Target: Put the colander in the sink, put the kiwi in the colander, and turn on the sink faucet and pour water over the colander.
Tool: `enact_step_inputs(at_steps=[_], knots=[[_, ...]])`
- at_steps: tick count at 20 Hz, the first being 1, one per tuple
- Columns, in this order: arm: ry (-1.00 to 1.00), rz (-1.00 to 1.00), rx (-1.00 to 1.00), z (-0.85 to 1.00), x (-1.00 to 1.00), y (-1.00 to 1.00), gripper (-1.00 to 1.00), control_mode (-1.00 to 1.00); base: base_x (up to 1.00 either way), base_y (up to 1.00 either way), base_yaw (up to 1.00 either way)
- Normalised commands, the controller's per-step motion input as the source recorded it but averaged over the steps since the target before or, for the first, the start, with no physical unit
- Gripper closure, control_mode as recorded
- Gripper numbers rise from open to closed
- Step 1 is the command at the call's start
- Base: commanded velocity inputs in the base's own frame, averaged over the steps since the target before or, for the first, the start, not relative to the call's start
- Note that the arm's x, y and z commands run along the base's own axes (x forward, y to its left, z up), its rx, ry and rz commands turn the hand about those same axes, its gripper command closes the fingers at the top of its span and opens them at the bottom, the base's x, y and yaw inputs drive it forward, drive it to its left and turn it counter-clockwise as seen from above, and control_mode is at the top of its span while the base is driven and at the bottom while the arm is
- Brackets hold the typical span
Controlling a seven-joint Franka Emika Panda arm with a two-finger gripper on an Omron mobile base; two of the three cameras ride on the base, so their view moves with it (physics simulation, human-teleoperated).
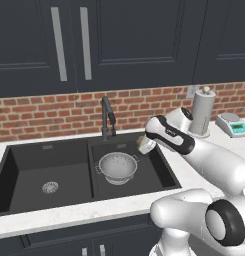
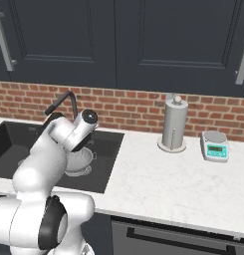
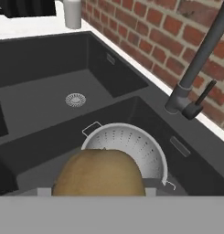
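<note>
The silvery colander (image 1: 117, 167) stands upright in the narrower right basin of the black sink (image 1: 44, 160). It also shows in the right base view as the colander (image 2: 81, 162), partly behind my arm. My gripper (image 1: 144, 145) hovers over the basin's back right corner, above and to the right of the colander, shut on the brown kiwi (image 3: 99, 176). In the hand view the kiwi hangs just short of the colander (image 3: 131, 146) rim. The dark sink faucet (image 1: 108, 118) rises behind the basin divider, its spout (image 3: 202, 64) angled down.
A white paper-towel holder (image 1: 201, 112) and a small scale (image 1: 232, 125) sit on the marble counter right of the sink. The wider left basin has a round silver drain (image 1: 50, 187). A brick backsplash and dark upper cabinets stand behind.
</note>
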Motion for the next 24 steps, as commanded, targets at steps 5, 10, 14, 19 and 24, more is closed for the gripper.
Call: enact_step_inputs(at_steps=[5, 10, 14, 19, 24], knots=[[-0.20, 0.00, 0.00, -0.44, 0.00, 0.03, 1.00, -1.00, 0.00, 0.00, 0.00], [-0.01, 0.00, 0.00, -0.29, 0.09, 0.00, 1.00, -1.00, 0.00, 0.00, 0.00], [0.05, 0.02, 0.00, -0.13, 0.28, 0.00, 1.00, -1.00, 0.00, 0.00, 0.00], [0.13, 0.00, 0.00, -0.03, 0.34, 0.10, 1.00, -1.00, 0.00, 0.00, 0.00], [0.10, 0.00, 0.00, -0.19, 0.13, 0.17, 1.00, -1.00, 0.00, 0.00, 0.00]])
